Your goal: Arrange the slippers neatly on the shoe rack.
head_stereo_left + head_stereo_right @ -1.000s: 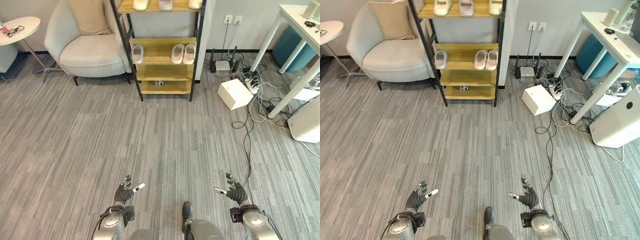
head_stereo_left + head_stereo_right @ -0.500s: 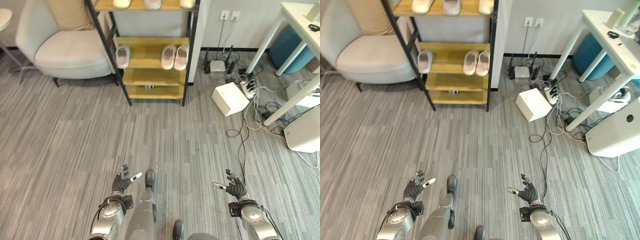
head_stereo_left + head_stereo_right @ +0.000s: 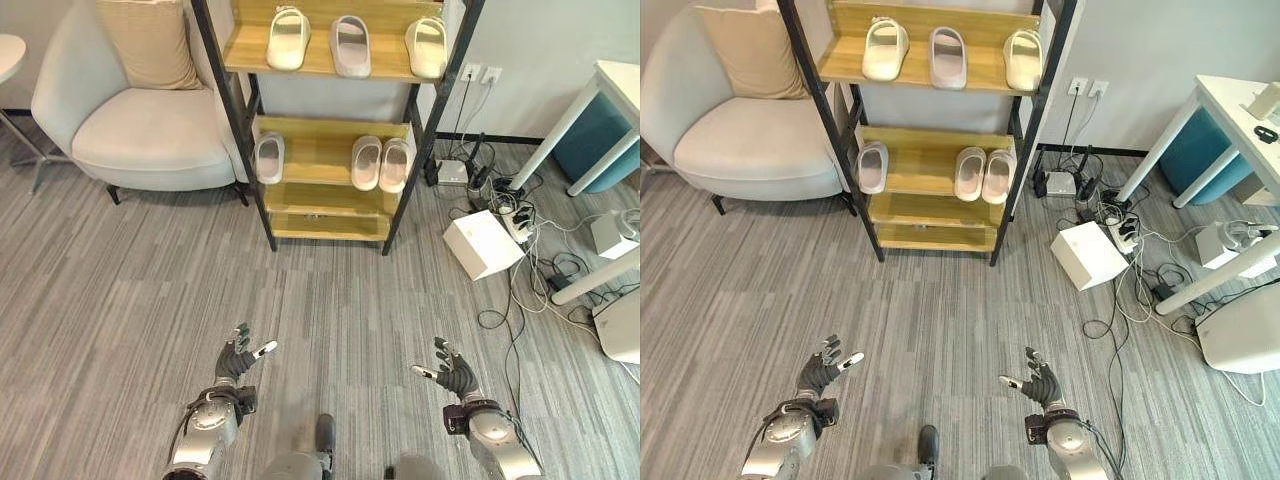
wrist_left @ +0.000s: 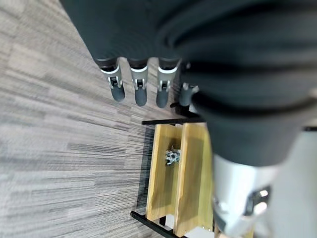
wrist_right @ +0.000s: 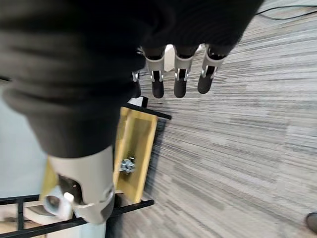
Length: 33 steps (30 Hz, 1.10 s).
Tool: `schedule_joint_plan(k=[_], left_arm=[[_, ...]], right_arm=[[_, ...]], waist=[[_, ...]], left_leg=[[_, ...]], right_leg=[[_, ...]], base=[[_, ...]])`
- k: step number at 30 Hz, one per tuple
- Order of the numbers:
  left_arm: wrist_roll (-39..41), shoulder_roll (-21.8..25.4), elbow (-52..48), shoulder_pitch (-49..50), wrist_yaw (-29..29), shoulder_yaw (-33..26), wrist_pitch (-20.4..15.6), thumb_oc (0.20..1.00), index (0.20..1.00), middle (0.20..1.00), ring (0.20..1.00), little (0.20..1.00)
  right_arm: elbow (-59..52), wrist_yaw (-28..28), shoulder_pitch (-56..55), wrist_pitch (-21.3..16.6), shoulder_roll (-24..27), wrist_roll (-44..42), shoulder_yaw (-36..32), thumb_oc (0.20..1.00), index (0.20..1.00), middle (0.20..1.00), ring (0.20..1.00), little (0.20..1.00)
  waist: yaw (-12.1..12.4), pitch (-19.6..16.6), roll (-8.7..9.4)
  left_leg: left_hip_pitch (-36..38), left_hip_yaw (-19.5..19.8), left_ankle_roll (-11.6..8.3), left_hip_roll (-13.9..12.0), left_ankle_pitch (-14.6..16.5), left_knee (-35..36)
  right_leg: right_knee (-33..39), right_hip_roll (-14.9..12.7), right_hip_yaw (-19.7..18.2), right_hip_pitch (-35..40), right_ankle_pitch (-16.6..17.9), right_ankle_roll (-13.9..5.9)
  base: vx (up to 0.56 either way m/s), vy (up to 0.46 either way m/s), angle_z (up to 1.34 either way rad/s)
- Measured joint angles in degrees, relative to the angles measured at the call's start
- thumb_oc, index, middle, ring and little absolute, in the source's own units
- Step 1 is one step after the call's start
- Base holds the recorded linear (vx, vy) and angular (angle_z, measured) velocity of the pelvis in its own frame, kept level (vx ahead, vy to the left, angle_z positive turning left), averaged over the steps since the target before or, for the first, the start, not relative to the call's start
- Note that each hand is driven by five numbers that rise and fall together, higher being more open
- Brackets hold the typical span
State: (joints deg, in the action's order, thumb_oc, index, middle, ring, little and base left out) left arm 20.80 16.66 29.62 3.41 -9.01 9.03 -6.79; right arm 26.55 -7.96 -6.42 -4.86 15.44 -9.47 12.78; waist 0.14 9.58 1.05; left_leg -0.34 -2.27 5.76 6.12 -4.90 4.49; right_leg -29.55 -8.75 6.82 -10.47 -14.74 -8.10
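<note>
The shoe rack (image 3: 320,196), wooden shelves in a black frame, stands against the back wall. Its upper shelf carries three pale slippers (image 3: 350,32) side by side. On the shelf below lie a single slipper (image 3: 269,158) at the left and a pair (image 3: 381,164) at the right. A small metallic object (image 3: 316,215) sits on a lower shelf. My left hand (image 3: 238,362) and right hand (image 3: 452,372) hover high over the carpet, well short of the rack, both open and empty. In the wrist views, straight fingers (image 4: 139,91) (image 5: 179,84) point toward the rack's bottom shelves (image 4: 181,178).
A pale armchair (image 3: 150,130) with a beige cushion (image 3: 150,45) stands left of the rack. To the right are a white box (image 3: 482,243), a power strip with tangled cables (image 3: 520,222), white table legs (image 3: 590,160) and a white appliance (image 3: 625,325).
The camera has moved, and the whole picture shifted: the rack's upper shelf with three slippers is now fully in view. Both hands stay open and empty.
</note>
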Motion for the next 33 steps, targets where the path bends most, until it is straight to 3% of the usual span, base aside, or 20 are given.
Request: schedule_joint_plan(k=[2, 5, 7, 9, 10, 11, 13, 14, 15, 16, 17, 18, 19, 20, 21, 23, 24, 26, 30, 33], left_arm=[[0.0, -0.1, -0.1, 0.6, 0.1, 0.0, -0.1, 1.000, 1.000, 1.000, 1.000, 1.000], [0.0, -0.3, 0.4, 0.8, 0.1, -0.1, 0.0, 1.000, 1.000, 1.000, 1.000, 1.000], [-0.4, -0.7, 0.4, 1.0, 0.3, -0.1, 0.0, 1.000, 1.000, 1.000, 1.000, 1.000], [-1.6, -1.2, 0.3, 2.0, 0.4, 0.0, 0.0, 1.000, 1.000, 1.000, 1.000, 1.000], [-1.7, -1.6, 0.3, 2.7, 0.3, -0.1, 0.0, 1.000, 1.000, 1.000, 1.000, 1.000], [-1.6, -1.6, 0.4, 2.5, 0.3, -0.2, 0.0, 1.000, 1.000, 1.000, 1.000, 1.000], [-1.6, -1.8, 0.4, 2.4, 0.3, -0.2, 0.0, 1.000, 1.000, 1.000, 1.000, 1.000], [-1.6, -2.2, 0.7, 2.1, 0.2, -0.2, -0.1, 1.000, 1.000, 1.000, 1.000, 1.000], [-1.6, -2.0, 1.0, -0.2, 0.0, -0.3, -0.1, 1.000, 1.000, 1.000, 1.000, 1.000], [-1.6, -2.0, 0.9, -1.0, 0.0, -0.3, -0.1, 1.000, 1.000, 1.000, 1.000, 1.000], [-1.6, -1.9, 1.1, -0.6, 0.0, -0.2, -0.1, 1.000, 1.000, 1.000, 1.000, 1.000], [-1.6, -2.1, 1.8, -0.7, 0.0, 0.0, -0.1, 1.000, 1.000, 1.000, 1.000, 1.000], [-1.6, -2.3, 2.8, -1.3, -0.1, -0.1, -0.1, 1.000, 1.000, 1.000, 1.000, 1.000], [-1.6, -2.6, 4.2, -1.1, -0.5, -0.2, 0.2, 1.000, 1.000, 1.000, 1.000, 1.000], [-1.6, -2.5, 4.1, -1.2, -0.5, -0.4, 0.2, 1.000, 1.000, 1.000, 1.000, 1.000], [-1.6, -3.7, 2.6, 1.5, -0.4, -0.6, 0.2, 1.000, 1.000, 1.000, 1.000, 1.000], [-1.6, -4.6, 2.9, 2.8, -0.3, -0.1, 0.3, 1.000, 1.000, 1.000, 1.000, 1.000], [-1.6, -3.2, 1.9, 1.8, 0.0, 0.5, 0.2, 1.000, 1.000, 1.000, 1.000, 1.000], [-1.7, -0.7, 2.0, -2.2, 0.0, 0.3, 0.1, 1.000, 1.000, 1.000, 1.000, 1.000], [-1.7, 1.4, 2.0, -2.0, 0.0, 0.2, 0.0, 1.000, 1.000, 1.000, 1.000, 1.000]], right_arm=[[0.1, 0.0, -0.5, 0.3, 0.2, 0.0, 0.1, 1.000, 1.000, 1.000, 1.000, 1.000], [0.3, -0.1, -0.5, 0.3, 0.1, 0.0, 0.1, 1.000, 1.000, 1.000, 1.000, 1.000], [0.3, -0.1, -1.4, 0.5, 0.1, 0.4, 0.1, 1.000, 1.000, 1.000, 1.000, 1.000], [0.4, -0.1, -3.6, 0.5, -0.2, 0.5, 0.0, 1.000, 1.000, 1.000, 1.000, 1.000], [1.2, -0.1, -3.3, 0.5, 0.2, 0.5, -0.1, 1.000, 1.000, 1.000, 1.000, 1.000], [1.3, 0.0, -2.1, 0.3, 0.2, 0.4, -0.4, 1.000, 1.000, 1.000, 1.000, 1.000], [1.3, -0.1, -0.9, -0.1, 0.9, 0.2, -0.4, 1.000, 1.000, 1.000, 1.000, 1.000], [1.4, -0.1, -0.4, -0.2, 2.5, -0.7, -0.5, 1.000, 1.000, 1.000, 1.000, 1.000], [2.8, -0.1, 0.7, -0.1, 3.1, -0.7, -1.4, 1.000, 1.000, 1.000, 1.000, 1.000], [3.0, -0.1, 0.7, -0.1, 3.0, -0.7, -2.4, 1.000, 1.000, 1.000, 1.000, 1.000], [4.0, -0.3, 1.2, -0.2, 2.6, -0.9, -2.8, 1.000, 1.000, 1.000, 1.000, 1.000], [5.4, -0.6, 1.3, -0.2, 2.6, -1.2, -2.9, 1.000, 1.000, 1.000, 1.000, 1.000], [6.8, -0.8, 1.7, -0.2, 2.6, -1.5, -3.0, 1.000, 1.000, 1.000, 1.000, 1.000], [7.3, -1.6, 0.8, 0.0, 2.7, -1.8, -2.7, 1.000, 1.000, 1.000, 1.000, 1.000], [7.2, -1.5, 0.6, 0.0, 2.8, -1.8, -2.7, 1.000, 1.000, 1.000, 1.000, 1.000], [3.6, -1.2, -1.8, 0.2, 3.1, -1.8, -3.3, 1.000, 1.000, 1.000, 1.000, 1.000], [4.3, -1.2, -2.2, 0.4, 2.5, -1.8, -3.3, 1.000, 1.000, 1.000, 1.000, 1.000], [4.4, -0.2, -2.5, 0.2, 1.2, -1.8, -2.2, 1.000, 1.000, 1.000, 1.000, 1.000], [4.5, 0.4, -0.7, 0.3, 0.0, -1.8, -2.1, 1.000, 1.000, 1.000, 1.000, 1.000], [4.5, 0.7, -0.2, 0.3, -0.8, -1.8, -2.1, 1.000, 1.000, 1.000, 1.000, 1.000]], waist=[[-0.5, -0.3, 0.31], [-1.3, -0.4, 0.88], [-2.0, -0.4, 1.59], [-2.8, -1.5, 2.12], [-2.4, -3.1, 2.45], [-2.4, -2.7, 2.04], [-1.1, -2.3, 2.71], [-0.2, -1.8, 1.70], [0.2, -0.3, 2.50], [0.2, 0.7, 3.23], [0.4, 1.6, 4.16], [0.4, 1.9, 3.98], [0.3, 2.6, 3.23], [0.5, 3.4, 2.18], [0.5, 3.1, 1.78], [0.2, 1.8, 2.54], [0.3, -1.1, 1.64], [0.2, -2.0, 2.14], [0.3, -2.3, 2.59], [0.4, -2.1, 1.96]], left_leg=[[1.7, -0.4, -1.43, -0.3, 3.0, 0.0], [3.1, -0.1, -2.15, -0.4, 5.1, -0.1], [6.0, 1.2, -3.30, -0.7, 6.1, 0.0], [8.9, 3.2, -3.89, -1.1, 7.8, 0.0], [10.5, 3.4, -5.01, -2.9, 9.1, -0.2], [7.4, 3.1, -7.00, -4.3, 10.5, -7.4], [-0.5, 3.2, -8.25, -4.5, 11.0, -26.9], [-8.3, 5.2, -9.42, -6.3, 11.6, -41.9], [-15.9, 4.8, -9.23, -7.2, 11.6, -42.4], [-17.9, 4.6, -8.92, -7.1, 11.3, -39.9], [-17.1, 0.5, -8.21, -9.8, 9.5, -19.8], [-16.3, -0.4, -8.95, -11.9, 5.5, -4.6], [-17.7, -0.5, -9.97, -14.3, 3.1, 1.0], [-19.5, -2.3, -10.27, -16.7, 1.3, 0.9], [-18.8, -3.0, -9.94, -15.9, 0.8, 0.5], [-11.8, -8.3, -4.24, -8.6, -0.9, -4.7], [-7.8, -8.2, -0.74, -6.0, -2.2, -4.0], [-6.1, -5.7, 1.09, -4.9, -1.0, -2.9], [-5.5, -2.0, 2.06, -2.7, -0.3, -2.8], [-1.6, -1.5, 2.05, -2.5, 0.1, -2.7]], right_leg=[[14.1, 0.1, 1.4, -3.9, 5.7, 2.52], [31.0, -0.3, 2.9, -4.6, 15.9, 0.68], [34.4, -0.2, 2.7, -3.7, 21.7, 1.42], [34.1, -0.1, 2.6, 0.5, 22.8, 2.68], [34.2, 1.8, 2.8, 1.9, 28.9, 5.60], [34.2, 3.4, 3.0, 3.0, 27.8, 7.07], [34.2, 3.9, 2.7, 5.3, 25.5, 9.92], [34.2, 6.3, 2.9, 7.4, 21.9, 13.24], [34.2, 7.3, 3.2, 8.5, 19.4, 14.17], [34.2, 7.3, 3.5, 9.1, 18.8, 14.39], [34.6, 7.8, 3.5, 10.5, 16.1, 9.82], [34.2, 8.9, 4.4, 11.5, 15.1, 7.91], [34.2, 10.7, 4.5, 12.9, 15.3, 7.69], [34.5, 12.5, 4.3, 17.6, 12.0, 10.20], [34.2, 12.5, 4.1, 19.0, 12.1, 10.95], [32.6, 8.6, 3.6, 24.4, 8.3, 5.54], [26.4, 6.9, 2.2, 24.1, 6.7, 3.57], [14.5, 5.1, 2.7, 17.9, 2.9, 2.41], [10.7, -0.5, 1.4, 10.1, 0.6, 0.63], [9.3, -1.6, -0.9, 5.5, 1.7, -1.17]], base=[[0.34, -0.146, -0.06], [0.29, -0.168, -0.06], [0.31, -0.203, 0.34], [0.25, -0.202, 0.57], [0.31, -0.335, 0.46], [0.27, -0.327, 0.26], [0.19, -0.163, -0.05], [0.32, -0.029, -0.07], [0.43, 0.093, 0.08], [0.41, 0.170, 0.15], [0.41, 0.217, 0.05], [0.32, 0.198, -0.02], [0.35, 0.241, -0.23], [0.47, 0.401, -0.35], [0.56, 0.505, -0.68], [0.50, 0.549, -0.52], [0.26, 0.364, -0.13], [0.12, 0.211, 0.22], [0.07, 0.147, 0.38], [0.08, 0.041, 0.31]])
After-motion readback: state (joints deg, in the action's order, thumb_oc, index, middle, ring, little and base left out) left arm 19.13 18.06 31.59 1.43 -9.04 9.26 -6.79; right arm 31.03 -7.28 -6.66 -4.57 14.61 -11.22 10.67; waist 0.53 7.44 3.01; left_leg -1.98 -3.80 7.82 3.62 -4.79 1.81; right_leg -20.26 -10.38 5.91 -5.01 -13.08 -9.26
